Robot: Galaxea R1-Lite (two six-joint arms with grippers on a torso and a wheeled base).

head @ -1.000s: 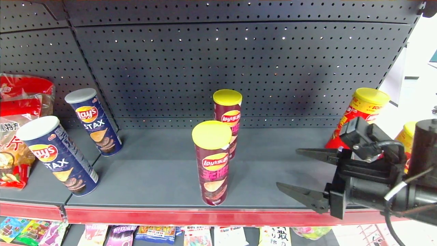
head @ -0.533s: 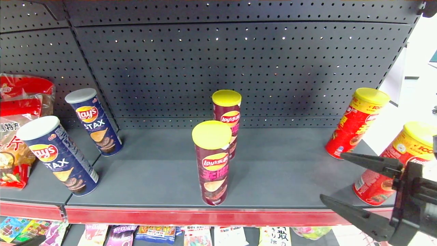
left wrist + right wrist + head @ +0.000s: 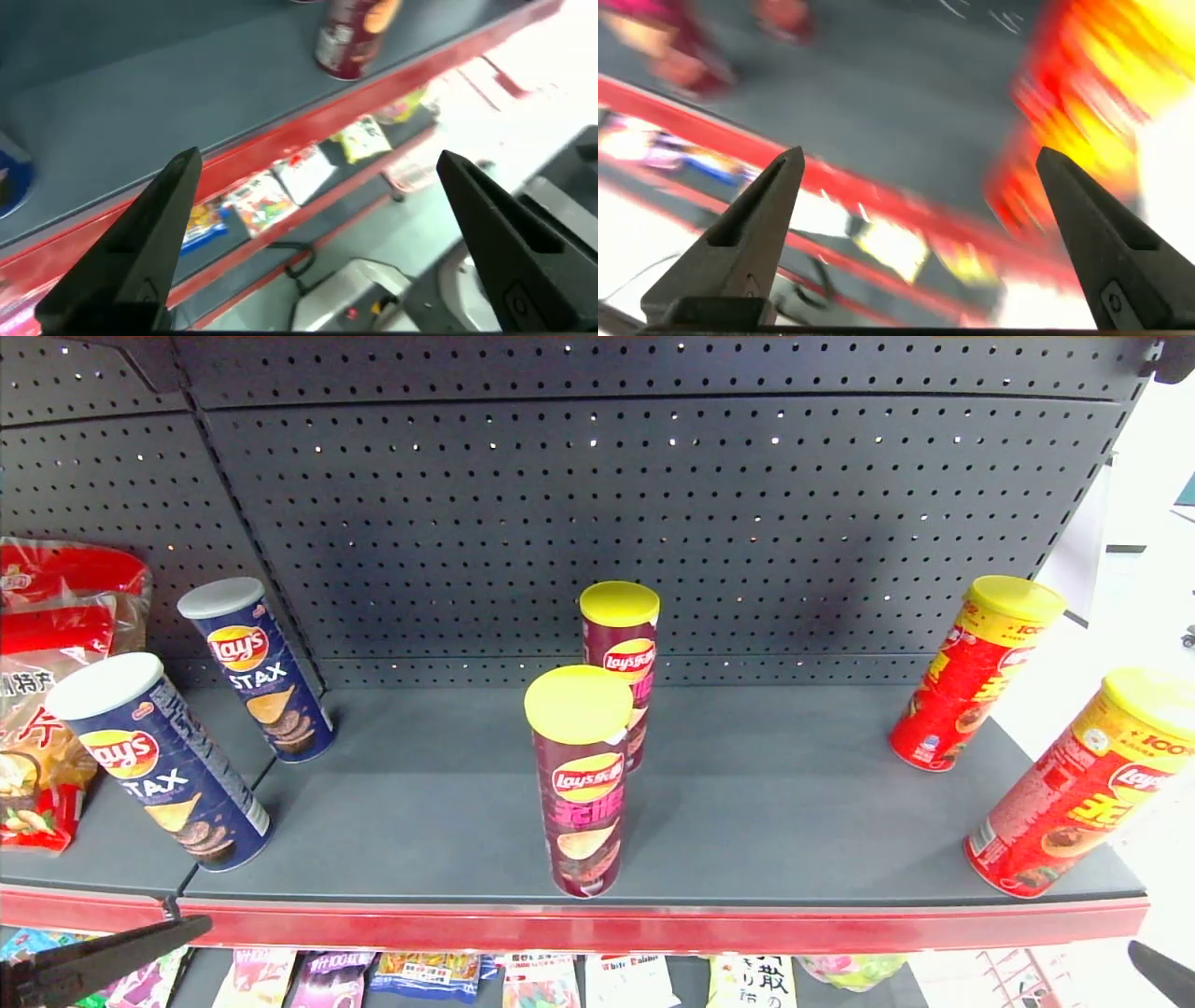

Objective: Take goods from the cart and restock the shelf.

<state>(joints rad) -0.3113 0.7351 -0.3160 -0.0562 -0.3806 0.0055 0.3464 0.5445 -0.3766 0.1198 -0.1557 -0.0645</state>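
The shelf (image 3: 747, 821) is stocked with upright chip cans (image 3: 583, 784). Both the left gripper (image 3: 318, 157) and right gripper (image 3: 920, 154) are spread apart, empty, below its front edge. The red can (image 3: 1074, 784) at the right corner could be toppled by a careless swing.

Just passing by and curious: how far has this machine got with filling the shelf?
Six chip cans stand on the shelf: two blue cans, two maroon cans, two red cans. Nothing is in hand: the left pincer and right pincer are open and empty. Wide gaps between cans suggest more may remain.
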